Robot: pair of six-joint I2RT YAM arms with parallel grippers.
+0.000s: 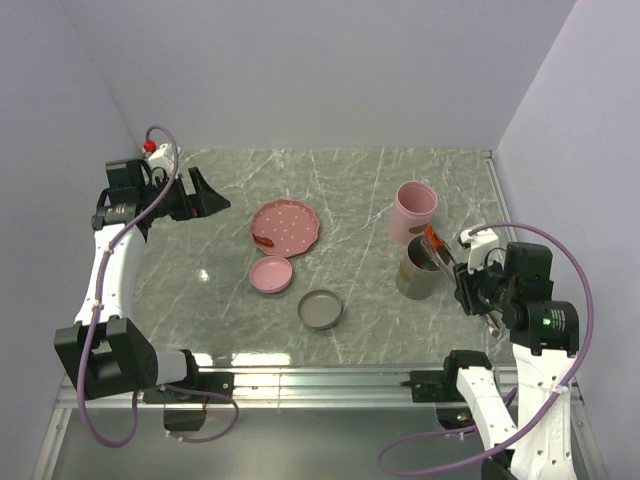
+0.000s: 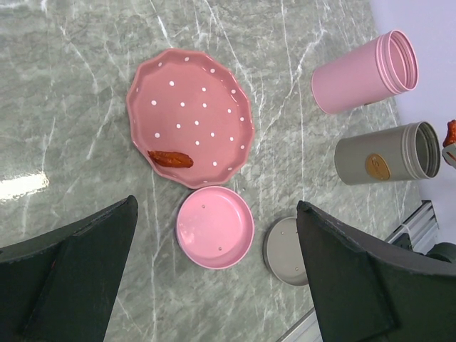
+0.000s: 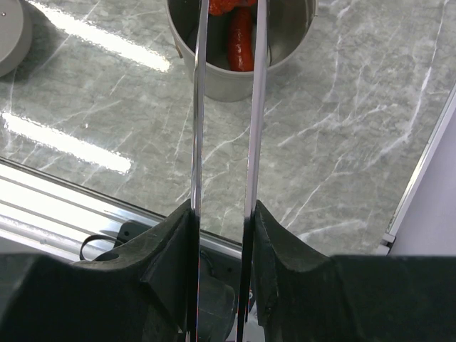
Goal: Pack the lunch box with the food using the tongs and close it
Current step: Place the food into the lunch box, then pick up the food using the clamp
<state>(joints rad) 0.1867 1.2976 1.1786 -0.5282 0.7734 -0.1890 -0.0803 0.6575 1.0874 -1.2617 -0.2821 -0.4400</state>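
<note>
Two arms reach over a grey marbled table (image 1: 360, 180). The left gripper (image 1: 205, 192) hangs at the upper left of the top view, its jaws spread wide with nothing between them. The right gripper (image 3: 221, 228), at the lower right of the top view, has its jaws pressed in on both arms of the tongs (image 3: 198, 107), squeezing them to a narrow gap.

The pink tub (image 1: 414, 210) stands open, right of centre. The grey tub (image 1: 418, 275) stands open just below it in the frame. The pink dotted plate (image 1: 286, 227) lies at centre. The pink lid (image 1: 271, 274) lies just below the plate and the grey lid (image 1: 320, 309) to that lid's lower right, both off their tubs.

The tongs' tips sit over the grey tub's mouth and pinch a red sausage (image 3: 226, 6). A second sausage (image 3: 241, 43) lies inside that tub. A third sausage (image 2: 171, 158) rests on the plate near its lower left rim.
</note>
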